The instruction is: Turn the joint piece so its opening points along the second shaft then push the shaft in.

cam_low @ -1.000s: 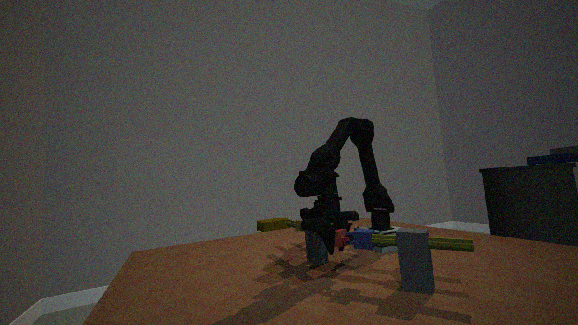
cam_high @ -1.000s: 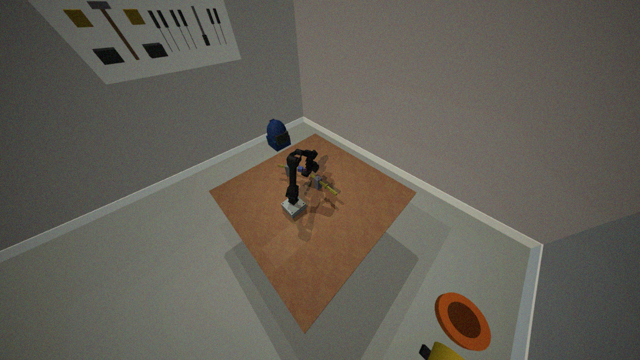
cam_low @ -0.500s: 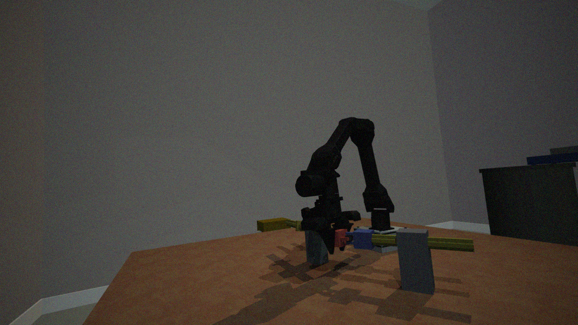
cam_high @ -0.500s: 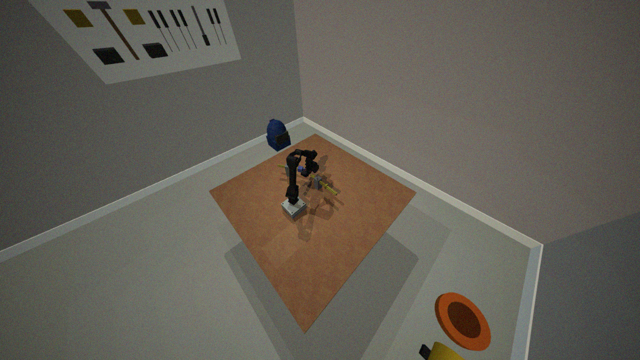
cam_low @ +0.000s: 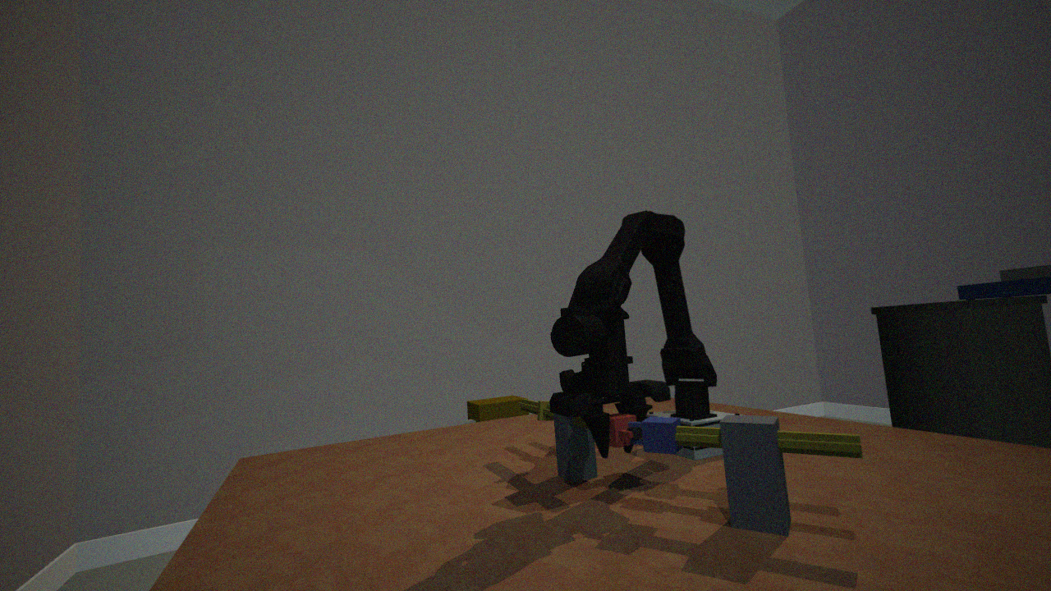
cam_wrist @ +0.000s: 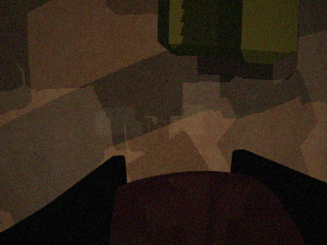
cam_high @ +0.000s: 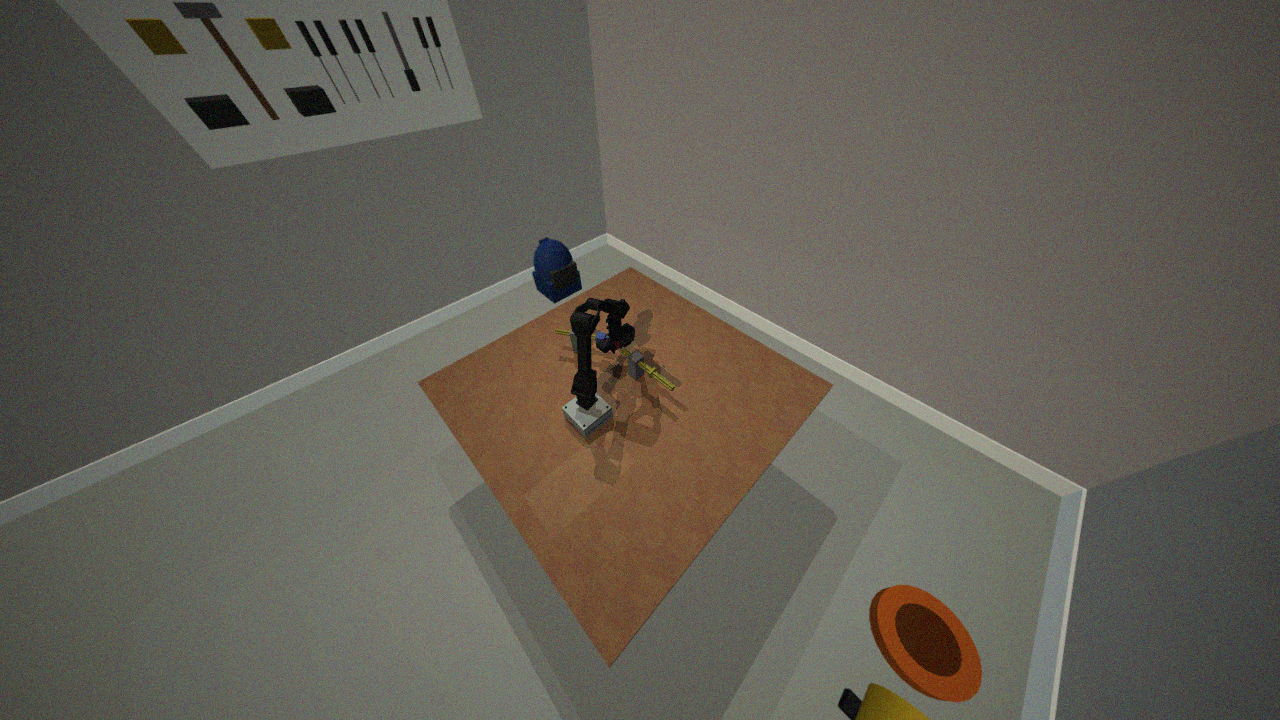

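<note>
My gripper [cam_high: 614, 347] [cam_low: 616, 450] [cam_wrist: 179, 165] points down and is shut on the red joint piece [cam_low: 621, 426] [cam_wrist: 204, 211], which looks dark in the wrist view. The piece hangs by its hinges from the blue end part [cam_high: 602, 337] [cam_low: 659, 435] of the first shaft [cam_high: 562, 332] [cam_low: 819, 443], borne by a grey block [cam_high: 575, 342] [cam_low: 756, 470]. The yellow-green second shaft [cam_high: 662, 378] [cam_low: 529, 405] [cam_wrist: 269, 27] runs through the second block [cam_high: 636, 364] [cam_low: 575, 448]. Its end is apart from the joint piece, ahead and to the right in the wrist view. The opening's exact direction is hidden.
The brown table top [cam_high: 608, 582] [cam_low: 330, 499] bears the arm's pale base [cam_high: 587, 415] and both blocks. The blocks stand close on either side of my gripper. A dark cabinet [cam_low: 962, 367] stands in the background.
</note>
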Action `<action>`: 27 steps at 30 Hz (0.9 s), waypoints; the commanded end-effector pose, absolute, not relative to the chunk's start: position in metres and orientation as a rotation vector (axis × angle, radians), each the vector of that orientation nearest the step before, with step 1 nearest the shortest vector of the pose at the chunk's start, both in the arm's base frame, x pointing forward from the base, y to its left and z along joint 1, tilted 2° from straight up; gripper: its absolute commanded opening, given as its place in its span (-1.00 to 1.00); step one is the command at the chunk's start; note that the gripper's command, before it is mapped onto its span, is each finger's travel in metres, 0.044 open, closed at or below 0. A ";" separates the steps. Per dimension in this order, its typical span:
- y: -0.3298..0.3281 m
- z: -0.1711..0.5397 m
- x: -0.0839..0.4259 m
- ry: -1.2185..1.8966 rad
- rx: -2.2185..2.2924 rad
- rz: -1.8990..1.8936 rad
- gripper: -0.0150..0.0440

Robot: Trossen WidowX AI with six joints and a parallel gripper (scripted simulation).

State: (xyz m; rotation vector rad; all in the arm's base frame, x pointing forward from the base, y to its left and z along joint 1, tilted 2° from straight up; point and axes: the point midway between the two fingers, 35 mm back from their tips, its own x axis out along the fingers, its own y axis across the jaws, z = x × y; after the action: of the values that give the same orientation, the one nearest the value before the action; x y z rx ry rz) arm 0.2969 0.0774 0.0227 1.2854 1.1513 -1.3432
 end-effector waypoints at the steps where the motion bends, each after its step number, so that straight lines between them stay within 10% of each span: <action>1: 0.078 0.024 0.295 1.119 1.298 -1.382 -0.49; 23: 0.077 0.024 0.295 1.119 1.296 -1.380 -0.49; 27: 0.077 0.024 0.295 1.119 1.296 -1.380 -0.14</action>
State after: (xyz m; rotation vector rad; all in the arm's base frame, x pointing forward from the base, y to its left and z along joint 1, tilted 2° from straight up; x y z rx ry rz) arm 0.2954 0.0775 0.0236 1.2962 1.1184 -1.3803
